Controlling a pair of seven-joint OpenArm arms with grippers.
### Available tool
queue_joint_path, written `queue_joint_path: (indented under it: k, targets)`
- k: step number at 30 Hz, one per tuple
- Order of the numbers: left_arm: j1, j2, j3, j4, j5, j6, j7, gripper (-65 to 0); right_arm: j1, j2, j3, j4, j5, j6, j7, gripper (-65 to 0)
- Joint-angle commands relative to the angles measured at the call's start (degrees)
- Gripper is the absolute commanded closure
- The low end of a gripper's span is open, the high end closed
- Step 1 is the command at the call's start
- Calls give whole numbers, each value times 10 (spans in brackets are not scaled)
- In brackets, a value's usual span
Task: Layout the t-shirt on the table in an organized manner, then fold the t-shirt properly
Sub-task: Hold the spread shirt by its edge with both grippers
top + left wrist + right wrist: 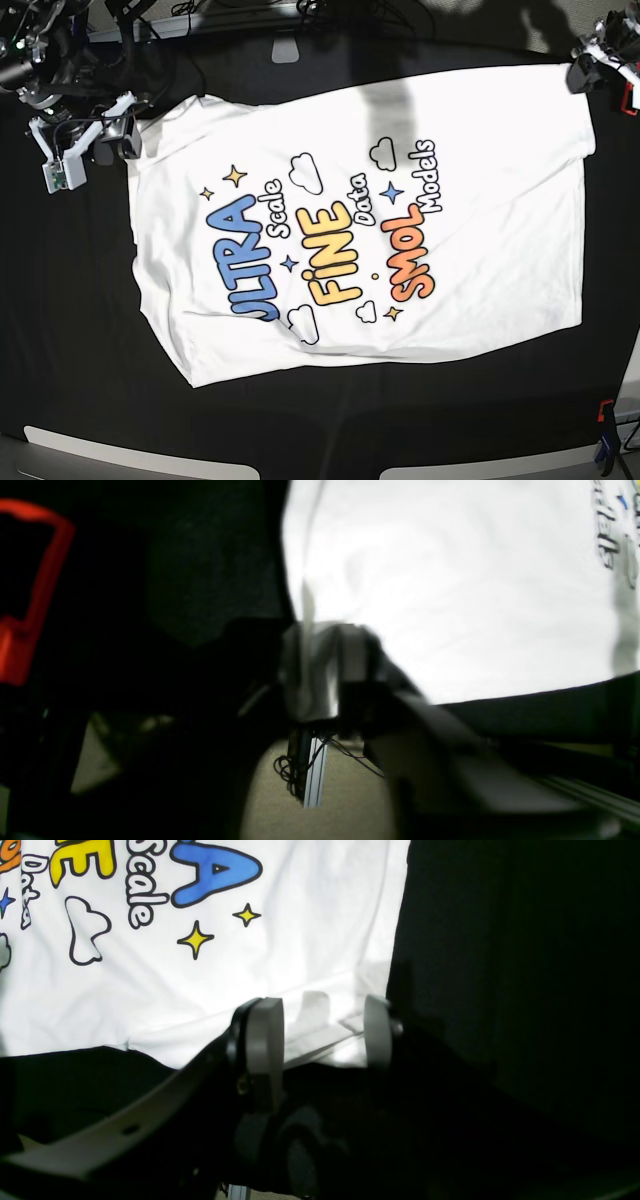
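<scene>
The t-shirt (350, 230) lies flat and print-up on the black table (60, 330), lettering running diagonally. My right gripper (115, 135) is at the shirt's corner on the base view's upper left. In the right wrist view it (321, 1032) is open, its grey fingers (265, 1035) straddling the hem corner of the t-shirt (200, 965). My left gripper (585, 70) is at the opposite corner, upper right. Blurred in the left wrist view, it (325, 670) has its jaws closing on the edge of the t-shirt (450, 580), and a thin ridge of cloth rises from them.
A red clamp (35, 595) sits left of the left gripper, near the table's edge. Another red-and-blue clamp (603, 435) stands at the base view's lower right corner. An aluminium rail with cables (315, 770) hangs below the table's edge. Black cloth (500, 965) surrounds the shirt.
</scene>
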Motion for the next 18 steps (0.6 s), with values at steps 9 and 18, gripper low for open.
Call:
queue_joint_path:
  k: [9,18]
  targets:
    - [5,-8,-3,6,-16,-3,-10,0,1,6,9,11,3,4,-6,-262]
    - [4,-8,-3,6,-16,-3,-14,0,1,6,28,11,77,4,-12,-328]
